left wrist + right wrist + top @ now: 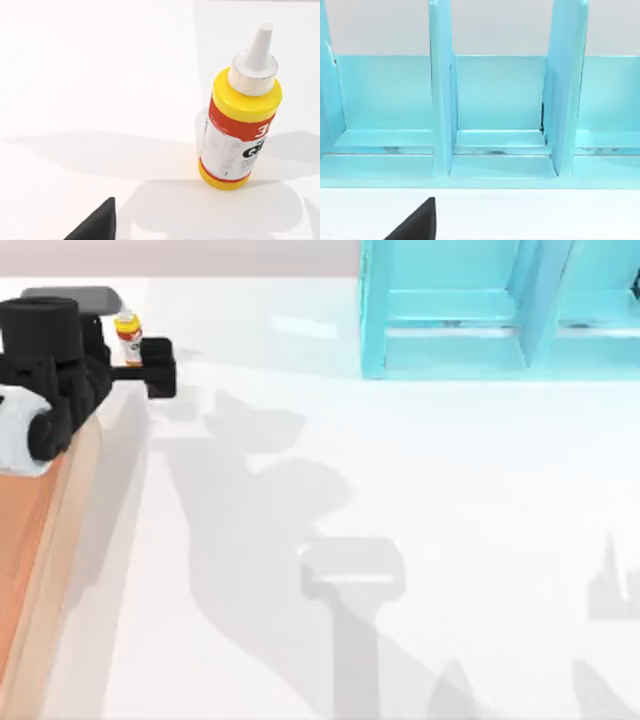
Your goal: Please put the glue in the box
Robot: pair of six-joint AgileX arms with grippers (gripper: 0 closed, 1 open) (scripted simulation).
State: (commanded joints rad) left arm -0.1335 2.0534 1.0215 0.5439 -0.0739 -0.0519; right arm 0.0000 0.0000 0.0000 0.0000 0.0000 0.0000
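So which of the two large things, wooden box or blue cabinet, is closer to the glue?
The wooden box, at the table's left edge beside the glue; the blue cabinet stands far right.

Box [40, 540] cut off by top view's left and bottom edges; I see just one tan rim wall and strip of orange-brown floor. Left arm covers box's far end.

Glue [128, 337] tiny from above, label unreadable, lower body hidden behind left gripper [150, 365]; can't tell finger gap.

Left wrist view: glue [240, 125] label lettering cut off by bottle's curve.

Cabinet [500, 310] cropped at top and right edges of top view.

Right wrist view: one dark fingertip [417, 222] at edge, rest cut off.
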